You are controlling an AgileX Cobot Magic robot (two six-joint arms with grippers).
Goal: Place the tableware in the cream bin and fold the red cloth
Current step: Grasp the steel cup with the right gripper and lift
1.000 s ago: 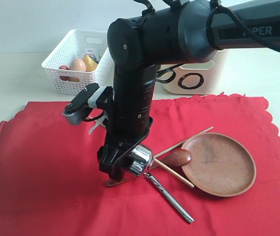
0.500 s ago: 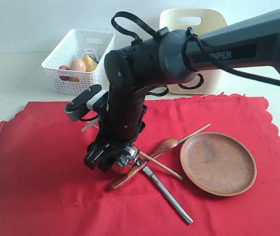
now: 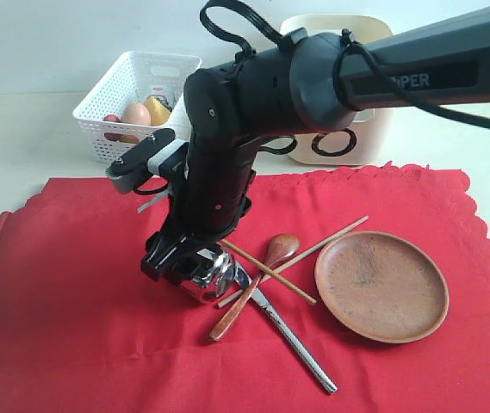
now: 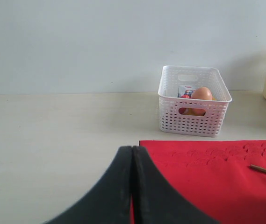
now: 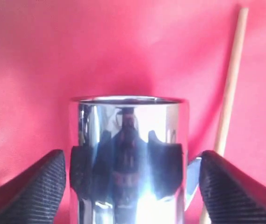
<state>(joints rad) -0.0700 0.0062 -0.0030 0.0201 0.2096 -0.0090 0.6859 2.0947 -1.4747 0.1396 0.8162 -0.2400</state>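
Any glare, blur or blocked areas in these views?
Right wrist view: the cup is a mirror with bright glare. Exterior view: sharp, even light, arm hides part of the cream bin. Left wrist view: even light, shut left gripper slightly soft.

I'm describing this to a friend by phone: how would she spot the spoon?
Find the big red cloth, then the round brown plate on it. Left of the plate, in the exterior view, lies the dark wooden spoon among thin chopsticks and a metal knife; it alone ends in a rounded bowl.
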